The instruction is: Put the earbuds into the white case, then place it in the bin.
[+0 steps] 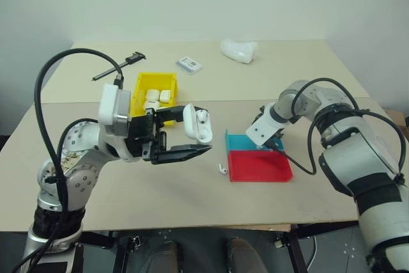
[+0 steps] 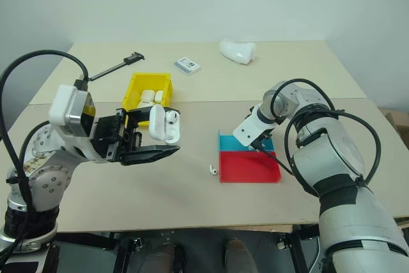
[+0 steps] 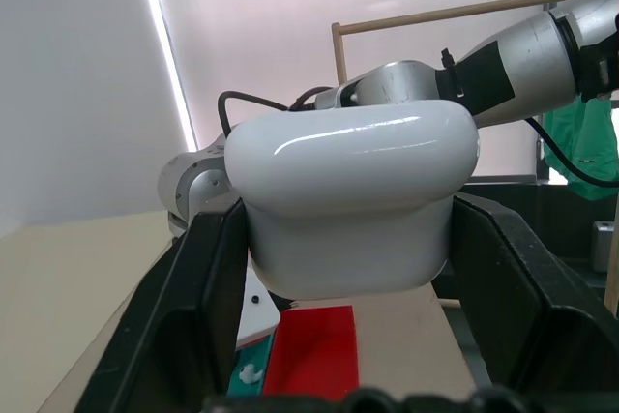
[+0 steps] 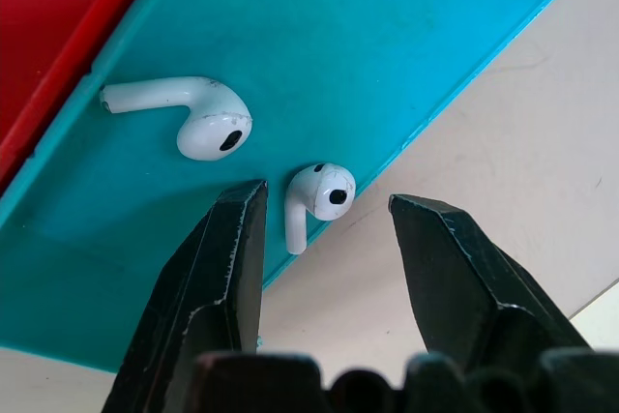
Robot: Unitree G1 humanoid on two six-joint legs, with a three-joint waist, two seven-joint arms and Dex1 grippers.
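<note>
Tabletop (image 1: 192,196) of pale wood meets a white wall; left tool (image 1: 185,133) clamps the white case (image 1: 196,123), right tool (image 4: 324,229) parted.

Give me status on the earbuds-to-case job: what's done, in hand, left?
Done: the left gripper holds the white case up, lid open, one earbud apparently seated. In hand: the right gripper, open, brackets an earbud in the teal tray; a second earbud lies beside it. Left: seat the earbuds, including possibly the loose one on the table, shut the lid, place the case in the yellow bin.
</note>
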